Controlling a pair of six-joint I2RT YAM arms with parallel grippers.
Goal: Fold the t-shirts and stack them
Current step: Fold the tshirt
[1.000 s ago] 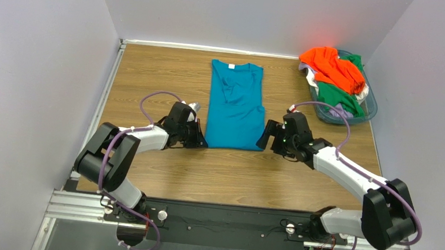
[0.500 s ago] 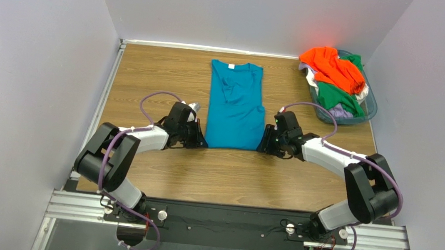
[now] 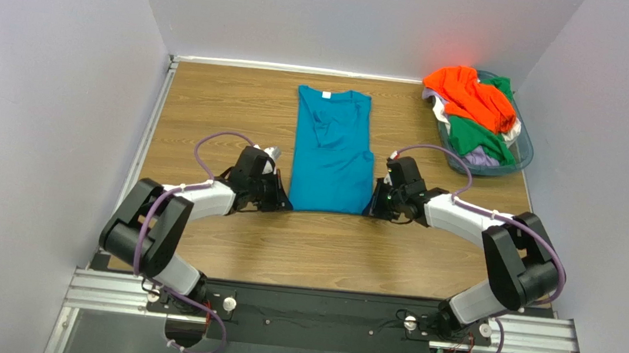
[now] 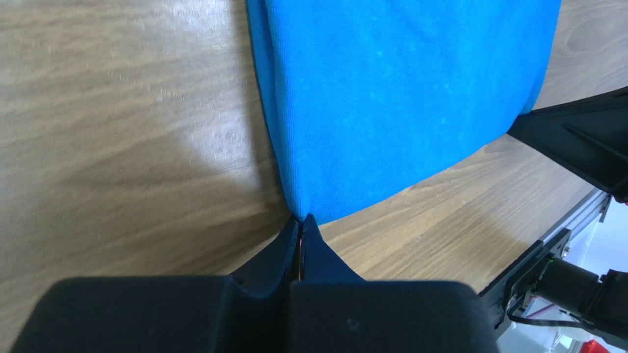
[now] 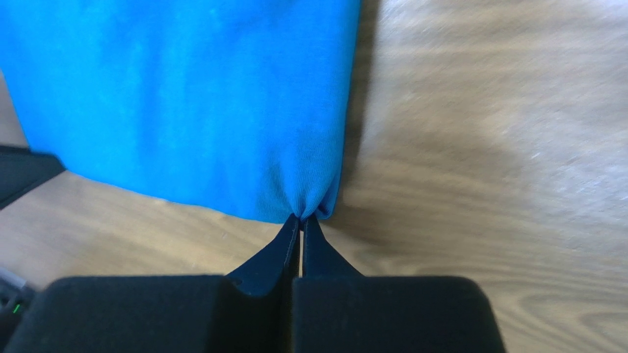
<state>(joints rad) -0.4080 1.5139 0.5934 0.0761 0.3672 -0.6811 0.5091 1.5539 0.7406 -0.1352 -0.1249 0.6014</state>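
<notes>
A teal-blue t-shirt [image 3: 331, 150] lies flat on the wooden table, folded lengthwise into a narrow strip, its white neck label at the far end. My left gripper [image 3: 287, 202] is shut on the near left corner of its hem [image 4: 301, 215]. My right gripper [image 3: 369, 209] is shut on the near right corner [image 5: 304, 215], the cloth puckered at the fingertips. Orange [image 3: 470, 95], green [image 3: 479, 138] and pale t-shirts are heaped in the basket at the far right.
The clear bluish plastic basket [image 3: 518, 157] stands against the right wall at the back. White walls close in the table [image 3: 210, 111] on three sides. Bare wood lies left of the shirt and between the shirt and the arm bases.
My right gripper moved left onto the shirt's near right corner and shut on it; a second ago it stood open beside the hem. The left gripper kept its grip and barely moved.
</notes>
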